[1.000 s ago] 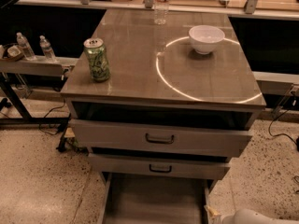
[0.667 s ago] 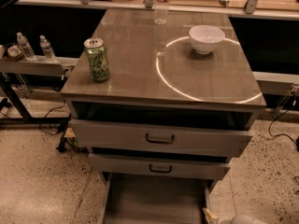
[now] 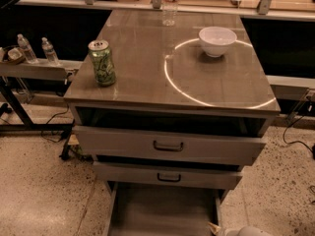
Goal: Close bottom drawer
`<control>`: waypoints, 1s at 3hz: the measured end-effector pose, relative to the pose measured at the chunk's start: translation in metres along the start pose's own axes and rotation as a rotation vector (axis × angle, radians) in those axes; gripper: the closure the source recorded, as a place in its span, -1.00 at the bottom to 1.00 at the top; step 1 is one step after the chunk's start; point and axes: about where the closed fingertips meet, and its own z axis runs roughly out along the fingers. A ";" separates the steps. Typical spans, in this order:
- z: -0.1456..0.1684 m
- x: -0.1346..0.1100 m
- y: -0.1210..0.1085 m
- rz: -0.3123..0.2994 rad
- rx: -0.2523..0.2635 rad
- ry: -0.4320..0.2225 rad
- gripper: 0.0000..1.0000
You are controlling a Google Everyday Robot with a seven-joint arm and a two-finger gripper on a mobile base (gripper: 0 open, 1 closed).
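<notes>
The hand [image 3: 244, 231] has sunk lower out of view than a second ago. Only a pale sliver of it shows below the front right corner of the worktop [image 3: 142, 43], just beside the right side of the bottom drawer [image 3: 162, 211], and whether it is wide or narrow I cannot tell. That drawer stands pulled far out beneath the worktop's front edge, past the partly open middle drawer [image 3: 169, 177], while a green can [image 3: 102, 63] stands near the front left corner.
</notes>
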 end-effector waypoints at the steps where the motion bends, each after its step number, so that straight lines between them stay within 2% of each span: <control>1: 0.006 -0.006 -0.009 -0.011 0.009 -0.016 -0.05; 2: 0.009 -0.010 -0.017 -0.019 0.013 -0.028 0.57; 3: 0.009 -0.010 -0.017 -0.019 0.013 -0.028 0.98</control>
